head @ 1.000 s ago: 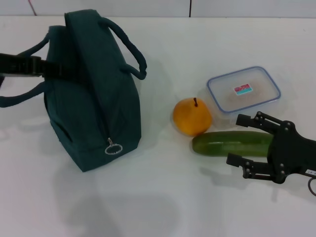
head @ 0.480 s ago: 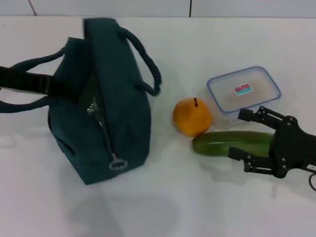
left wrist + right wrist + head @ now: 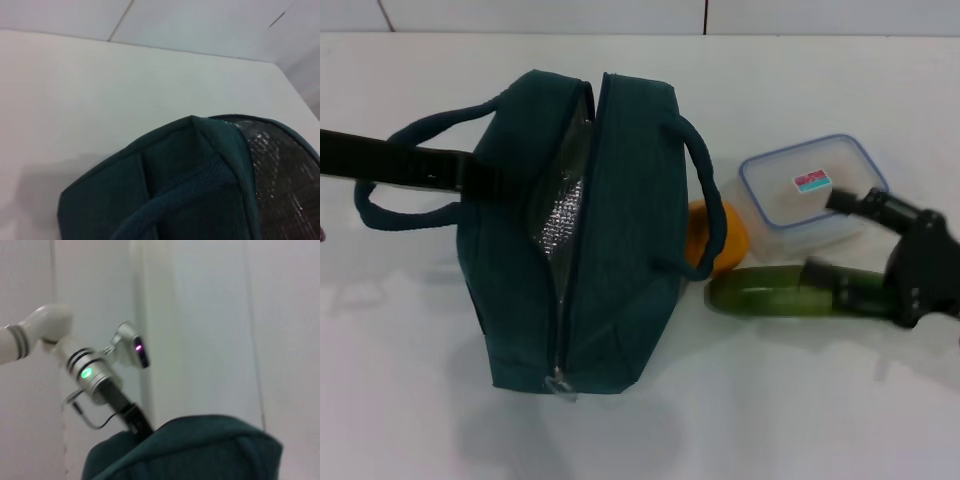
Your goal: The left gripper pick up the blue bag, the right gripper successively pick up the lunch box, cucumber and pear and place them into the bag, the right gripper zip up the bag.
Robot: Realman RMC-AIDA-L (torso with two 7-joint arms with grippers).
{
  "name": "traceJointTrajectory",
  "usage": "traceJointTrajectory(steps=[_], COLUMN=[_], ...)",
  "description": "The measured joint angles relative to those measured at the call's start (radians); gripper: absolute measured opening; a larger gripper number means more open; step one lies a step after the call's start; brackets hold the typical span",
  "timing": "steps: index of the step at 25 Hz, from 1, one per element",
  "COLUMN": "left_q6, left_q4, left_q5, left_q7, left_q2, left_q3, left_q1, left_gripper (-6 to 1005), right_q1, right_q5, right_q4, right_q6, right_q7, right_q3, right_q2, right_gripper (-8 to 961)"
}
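Dark teal fabric bag [image 3: 590, 230] with silver foil lining sits mid-table, its mouth gaping upward — apparently for loading — the left gripper [image 3: 470, 172] at its near handle, grip unclear, while the right gripper [image 3: 840, 240], fingers spread, straddles the clear blue-rimmed lunch box [image 3: 810, 190] and long green cucumber [image 3: 760, 290].

On my head feed the blue bag [image 3: 620, 240] reads as dark teal-green fabric, its opening showing crinkled silver foil lining [image 3: 563, 205] — the same glinting silver appears in my left wrist view. Beside it I see the pear [image 3: 728, 238], orange-yellow, and the cucumber [image 3: 770, 290], dark glossy green. The lunch box [image 3: 812, 190] is clear plastic with a blue rim and a small red-and-teal sticker [image 3: 811, 181]. The right gripper [image 3: 920, 268] is matte black — the table [image 3: 770, 400] plain white.
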Motion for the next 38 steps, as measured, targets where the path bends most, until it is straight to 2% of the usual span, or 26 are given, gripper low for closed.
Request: traceJointTrajectory(steps=[6,10,11,16,23,30,38], left_q6=[-0.009,-0.011,-0.011,-0.012,-0.013,-0.011,0.002], left_q4=[0.002,0.005,0.005,-0.001,-0.002,0.006,0.009], left_q5=[-0.003,-0.011,-0.015,-0.017,-0.051,-0.066,-0.067], left_q7=[-0.050,-0.055,-0.055,-0.055,-0.058,-0.092,-0.121], left_q2=[-0.002,-0.003,-0.003,-0.003,-0.001,0.002,0.003], left_q3=[0.021,0.027,0.028,0.030,0.030,0.031,0.045], left_q1=[-0.006,-0.005,-0.003,-0.006,-0.013,-0.017,-0.015], left_gripper=[42,42,42,42,42,42,42], right_q1=[-0.011,-0.025,-0.027,0.000,0.063,0.096,0.125], right_q5=[0.001,0.001,0.000,-0.016,-0.086,-0.097,-0.097], right_q4=[0.072,0.069,0.067,0.069,0.080,0.090,0.093], right_q6=[0.003,0.036,0.120,0.316,0.448,0.477,0.536], right_q7=[0.067,0.130,0.238,0.436,0.676,0.711,0.724], right_q3=[0.252,0.321,0.355,0.355,0.352,0.330,0.267], right_q2=[-0.004,-0.007,-0.013,-0.031,-0.068,-0.068,-0.048], right_gripper=[870,870,870,870,869,869,868])
